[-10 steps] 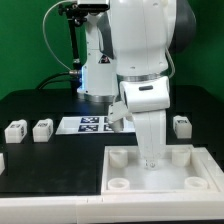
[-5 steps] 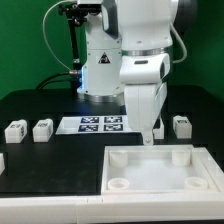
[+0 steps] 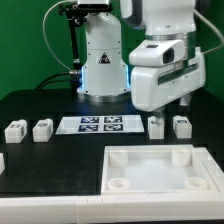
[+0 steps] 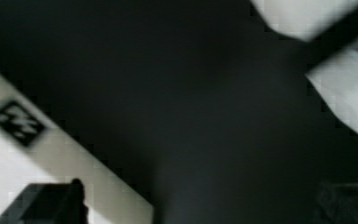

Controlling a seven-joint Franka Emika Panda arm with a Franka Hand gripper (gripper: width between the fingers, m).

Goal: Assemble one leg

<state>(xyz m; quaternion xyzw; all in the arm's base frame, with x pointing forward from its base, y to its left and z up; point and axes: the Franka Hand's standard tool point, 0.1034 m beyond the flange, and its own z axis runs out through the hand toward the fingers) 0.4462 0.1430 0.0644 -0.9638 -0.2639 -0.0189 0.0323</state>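
Several legs, small white blocks, stand on the black table. Two are at the exterior view's left (image 3: 15, 129) (image 3: 42, 128). Two more are at its right (image 3: 157, 126) (image 3: 181, 124). The large white square base (image 3: 160, 170) with round corner sockets lies in front. My gripper (image 3: 172, 104) hangs above the two right legs, apart from them. In the wrist view my gripper (image 4: 197, 203) is open. Its dark fingertips (image 4: 51, 200) stand wide apart, with dark table and a bit of the white base between them. It holds nothing.
The marker board (image 3: 100, 124) lies flat between the two pairs of legs, and the white base's edge with a tag shows in the wrist view (image 4: 16, 118). The arm's white pedestal (image 3: 100, 70) stands behind it. A white shape (image 4: 318, 15) shows at the wrist view's corner.
The arm has risen from the base's far edge and swung toward the exterior view's right. Both right legs now show below the gripper.
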